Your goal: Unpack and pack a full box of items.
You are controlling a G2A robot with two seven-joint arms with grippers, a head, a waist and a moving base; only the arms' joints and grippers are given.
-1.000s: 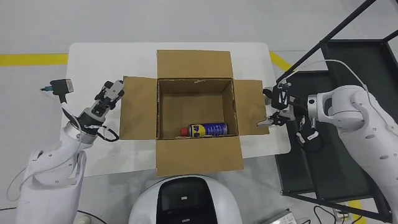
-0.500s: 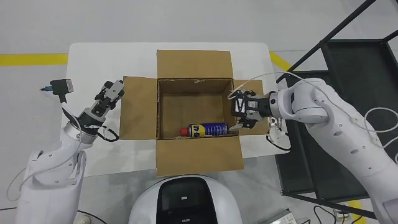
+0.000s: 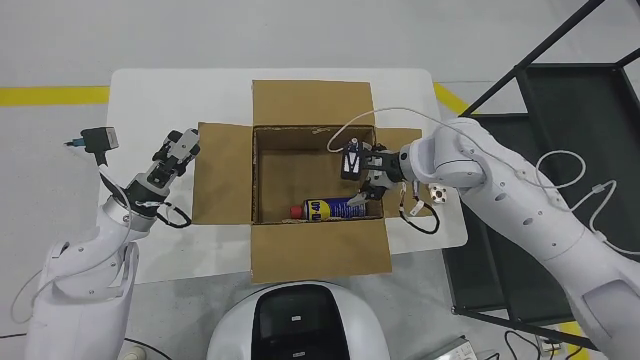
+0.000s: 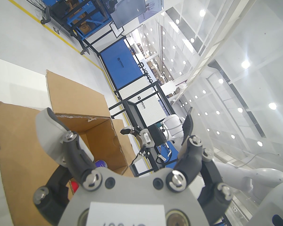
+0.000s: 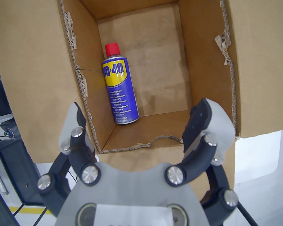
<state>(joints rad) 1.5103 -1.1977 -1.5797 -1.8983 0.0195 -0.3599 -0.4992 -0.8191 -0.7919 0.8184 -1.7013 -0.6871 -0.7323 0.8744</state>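
An open cardboard box (image 3: 312, 107) stands on the white table, all flaps folded out. One blue and yellow spray can (image 3: 335, 207) with a red cap lies on the box floor against the near wall, also seen as the can (image 5: 119, 88). My right gripper (image 3: 353, 172) hangs over the right part of the box opening, above the can, open with nothing in it (image 5: 138, 108). My left gripper (image 3: 185, 146) sits at the outer edge of the left flap, open and empty (image 4: 118, 118). Past the left gripper show the box (image 4: 18, 142) and the right gripper (image 4: 138, 143).
The white table (image 3: 170, 100) has bare room left of and behind the box. A dark metal rack (image 3: 570, 160) stands close on the right, with a slanted bar above it. A small grey device (image 3: 98, 140) sits off the table's near edge.
My right arm has swung left, from beyond the box's right flap to over the box opening, with its gripper open throughout. The left arm and the can have not moved.
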